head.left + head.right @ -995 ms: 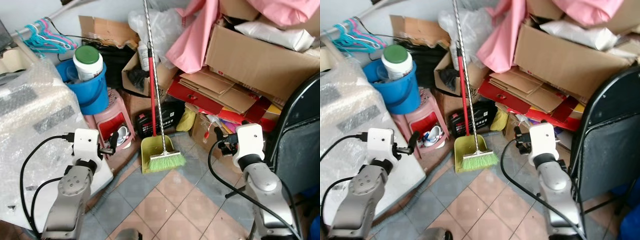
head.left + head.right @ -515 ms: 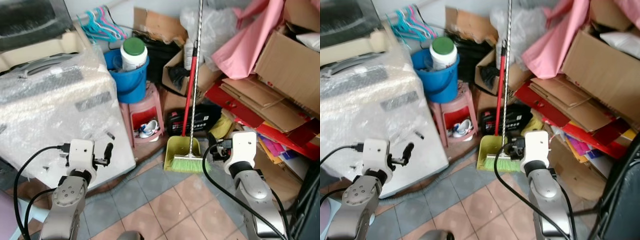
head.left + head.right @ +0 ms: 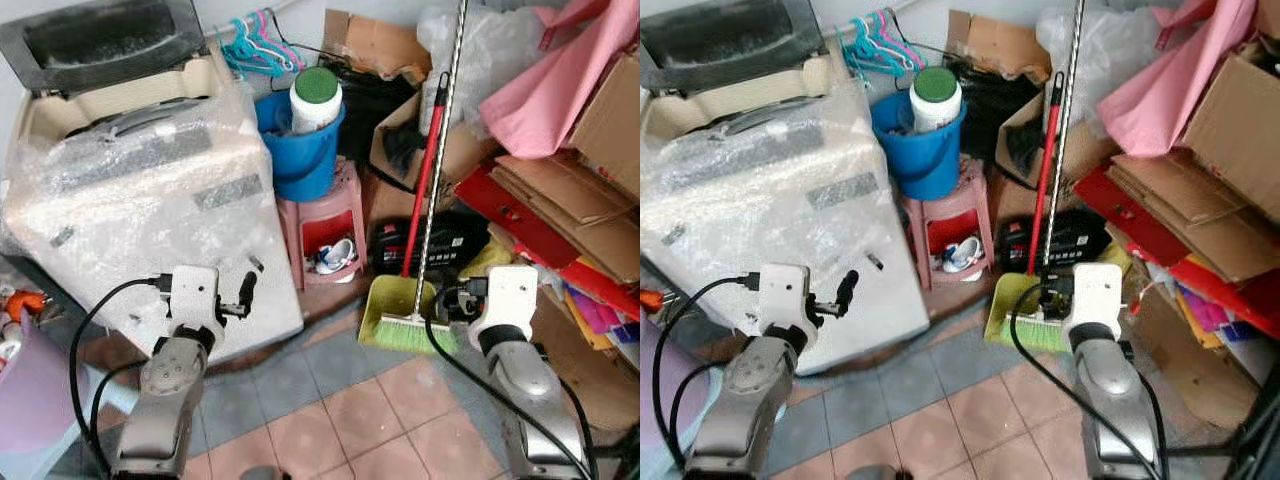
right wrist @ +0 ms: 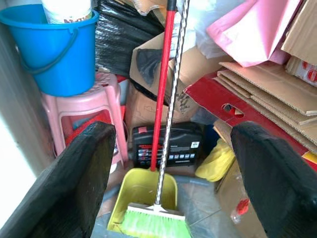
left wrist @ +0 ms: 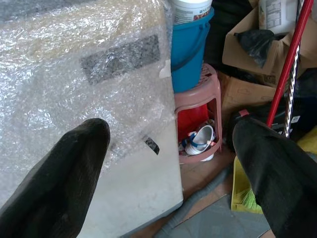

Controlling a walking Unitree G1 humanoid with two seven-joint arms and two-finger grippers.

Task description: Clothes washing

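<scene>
**Left eye view: washer sitting ahead-left, left claw nearer**

Left eye view is showing me the cream top-loading washing machine wrapped in bubble plastic (image 3: pixel 140 200), standing ahead and to my left with its dark lid (image 3: pixel 100 40) tilted up at the back. I am holding the left gripper (image 3: pixel 245 295) just in front of the machine's lower front corner, fingers spread wide and gripping nothing; the machine's top opening is lying above and behind that claw, so I am judging that any reach will need to go up and leftward. The left arm is clearly the nearer one. The right gripper (image 4: pixel 168 163) is hovering well apart from the machine, also spread and empty, pointing at the yellow plastic dustpan with green-bristled broom (image 3: pixel 405 322) and the red-handled stick (image 3: pixel 422 185). Between the two sit a pink plastic stool (image 3: pixel 325 215) carrying a blue plastic bucket (image 3: pixel 300 150) with a white green-capped jar (image 3: pixel 315 98). I am making out some clothes near the machine
</scene>
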